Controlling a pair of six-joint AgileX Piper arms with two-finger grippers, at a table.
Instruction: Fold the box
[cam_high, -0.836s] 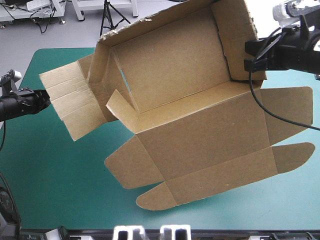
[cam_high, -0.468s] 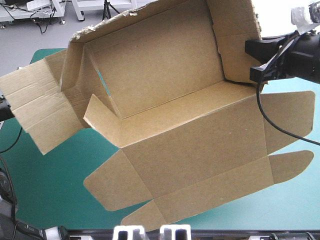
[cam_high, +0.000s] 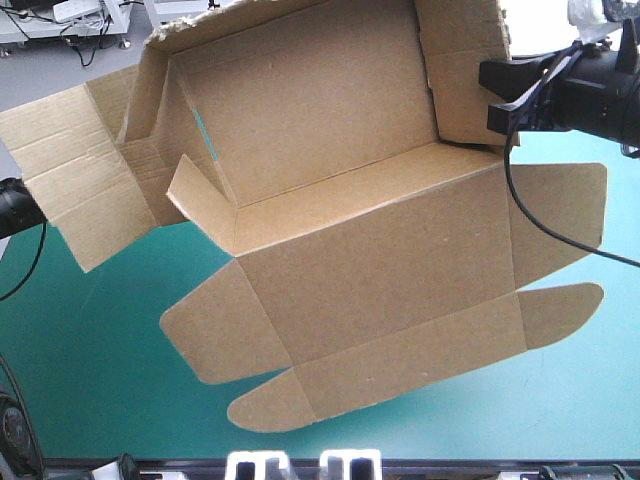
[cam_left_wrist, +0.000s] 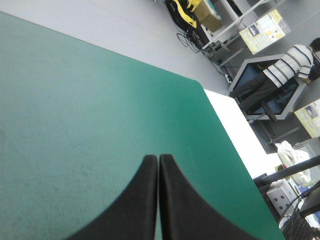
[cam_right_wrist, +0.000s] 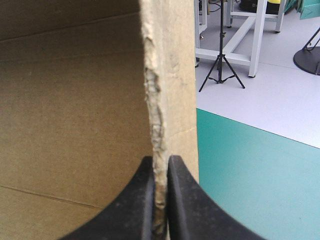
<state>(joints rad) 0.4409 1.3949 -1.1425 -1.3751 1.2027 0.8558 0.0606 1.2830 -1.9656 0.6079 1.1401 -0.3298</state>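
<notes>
Bench (cam_high: 110, 400): teal-green cover (cam_left_wrist: 75, 100), showing on all sides of the box and beneath it.

Box (cam_high: 330, 130): brown board, half formed. It is held up over the middle of the bench and tilted, with the open tray facing the high camera. The back wall and both end walls are raised. The lid panel (cam_high: 380, 270) spreads flat from the tray's front wall toward the bench's near edge, with a wing flap on each side and rounded tabs (cam_high: 270, 405) at its end. Left of the tray a creased flap (cam_high: 70, 170) juts out wide, unfolded. A small inner flap (cam_high: 200, 195) stands loose at the tray's left front corner. Cannot tell whether the box's lowest edge touches the cover.

Right pincer (cam_high: 492, 97): at the box's right end wall (cam_high: 465, 60), clenched on the box. Its wrist view shows the wall's ragged cut edge pinched between the two black fingers (cam_right_wrist: 182, 200).

Left pincer (cam_left_wrist: 158, 159): left of the box and apart from it. It is clamped together on nothing, tips meeting in one arch over bare cover. In the high view the creased flap hides it.
</notes>
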